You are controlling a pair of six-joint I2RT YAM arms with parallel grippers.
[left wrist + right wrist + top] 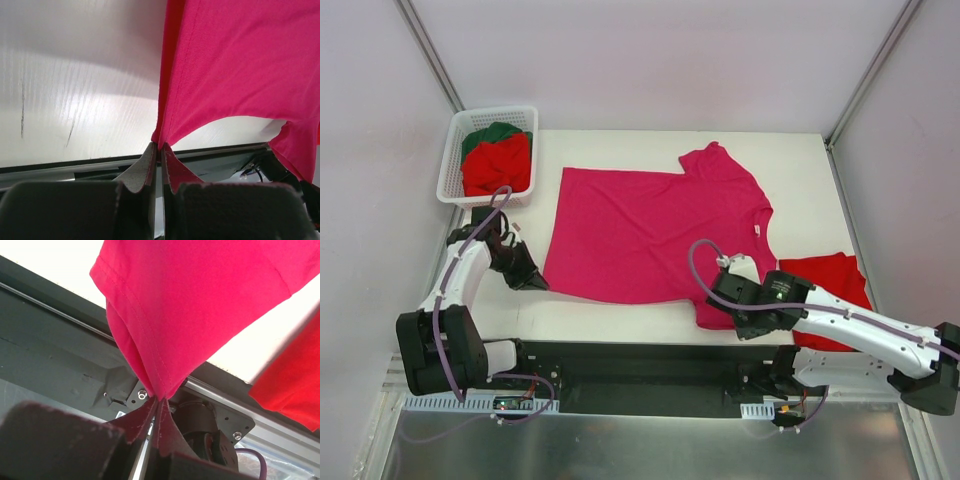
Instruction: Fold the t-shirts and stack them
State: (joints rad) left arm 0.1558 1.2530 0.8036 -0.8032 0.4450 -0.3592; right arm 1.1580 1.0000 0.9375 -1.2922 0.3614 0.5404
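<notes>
A magenta-pink t-shirt (650, 225) lies spread on the white table, collar to the right. My left gripper (540, 284) is shut on its near-left hem corner; the wrist view shows the cloth (235, 65) pinched between the fingertips (161, 146). My right gripper (705, 318) is shut on the near-right corner by the sleeve, cloth (200, 300) hanging from the fingertips (161, 399) over the table's front edge. A bright red t-shirt (830, 295) lies folded at the right, beside my right arm. A red shirt (498, 165) and a dark green one (492, 133) lie in the basket.
The white lattice basket (455, 160) stands at the back left corner of the table. The black base rail (640, 365) runs along the near edge. Grey walls close in on both sides.
</notes>
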